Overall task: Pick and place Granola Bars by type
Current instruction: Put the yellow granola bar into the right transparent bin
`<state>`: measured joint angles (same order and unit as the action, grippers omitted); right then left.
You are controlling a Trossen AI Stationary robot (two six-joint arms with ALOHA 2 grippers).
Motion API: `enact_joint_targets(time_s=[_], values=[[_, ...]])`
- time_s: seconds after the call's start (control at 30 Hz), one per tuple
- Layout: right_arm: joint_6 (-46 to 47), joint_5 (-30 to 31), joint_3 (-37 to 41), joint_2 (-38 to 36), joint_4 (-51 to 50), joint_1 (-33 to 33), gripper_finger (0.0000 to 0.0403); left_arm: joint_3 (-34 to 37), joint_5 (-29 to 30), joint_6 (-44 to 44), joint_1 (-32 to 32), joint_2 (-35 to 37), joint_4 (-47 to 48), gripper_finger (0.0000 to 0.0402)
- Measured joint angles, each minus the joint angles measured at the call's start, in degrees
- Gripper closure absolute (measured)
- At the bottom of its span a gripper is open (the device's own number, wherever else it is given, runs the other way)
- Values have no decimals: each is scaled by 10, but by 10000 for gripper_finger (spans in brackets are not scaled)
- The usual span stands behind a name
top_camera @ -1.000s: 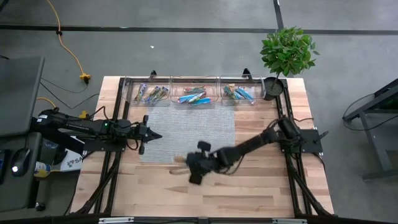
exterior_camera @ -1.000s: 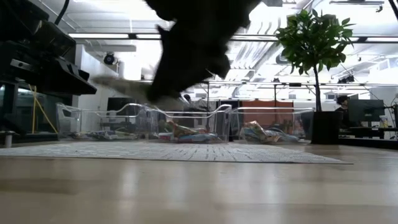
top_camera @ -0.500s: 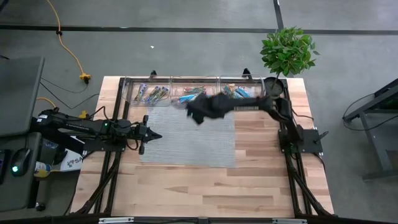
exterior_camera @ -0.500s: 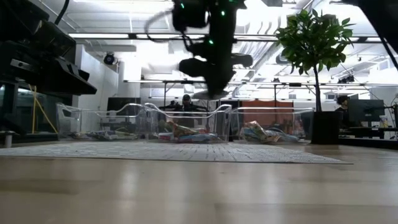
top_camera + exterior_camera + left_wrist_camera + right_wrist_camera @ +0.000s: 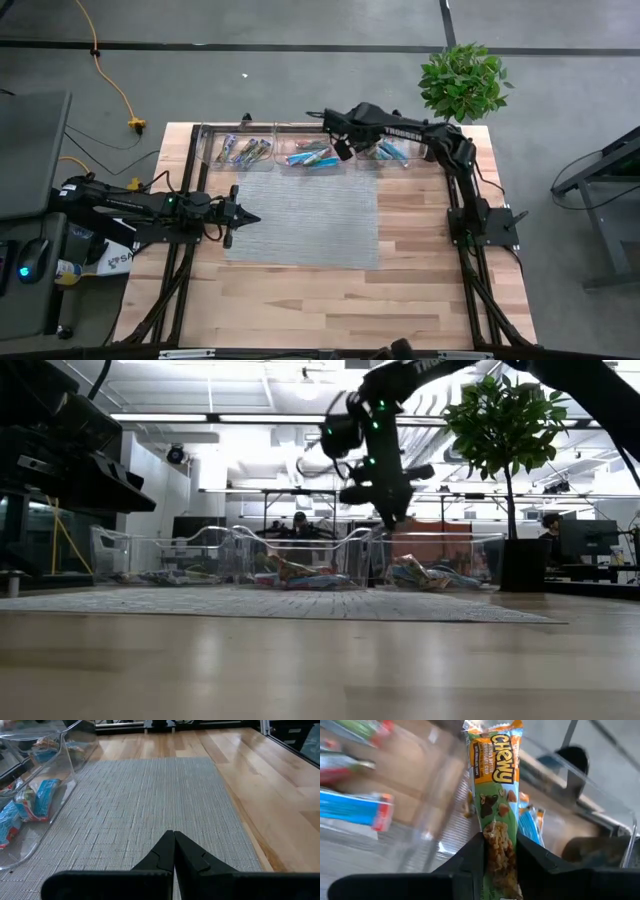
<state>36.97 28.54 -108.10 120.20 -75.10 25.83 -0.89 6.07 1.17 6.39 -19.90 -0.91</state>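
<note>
My right gripper (image 5: pixel 341 147) hangs over the clear bins at the table's far edge, about where the middle bin (image 5: pixel 312 152) meets the right bin (image 5: pixel 385 150). It is shut on a green-and-orange "Chewy" granola bar (image 5: pixel 495 775). All three bins, including the left bin (image 5: pixel 237 150), hold more granola bars lying on their floors, among them a blue one (image 5: pixel 355 807). My left gripper (image 5: pixel 248 218) waits shut, low over the left edge of the grey mat (image 5: pixel 300 215), with nothing in it. My right gripper pinches the bar between its two fingers on the wrapper's two long edges (image 5: pixel 498 851), toward one end. The fingers slant downward from the table's left, and the bar's longer part sticks out past the fingertips. It is lifted clear, above the bins.
A potted plant (image 5: pixel 440 138) stands at the far right corner, just beyond the right bin. The grey mat covers the middle of the wooden table (image 5: pixel 420 280). The bins' clear walls (image 5: pixel 360 545) rise below my right gripper.
My right gripper has swung from low over the mat's near edge across the mat to the far edge, rising and turning as it went. It now hangs above the bins, and its jaw gap is unchanged.
</note>
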Motion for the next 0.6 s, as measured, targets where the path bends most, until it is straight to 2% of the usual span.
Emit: enact_joint_targets(time_s=[0.2,0.4,0.6], values=[[-23,-53,46,0,-4,37,320,0,0,0,0,0,0,401],[-12,-60,85,0,-4,41,320,0,0,0,0,0,0,401],[-20,-44,88,-4,2,41,320,0,0,0,0,0,0,401]])
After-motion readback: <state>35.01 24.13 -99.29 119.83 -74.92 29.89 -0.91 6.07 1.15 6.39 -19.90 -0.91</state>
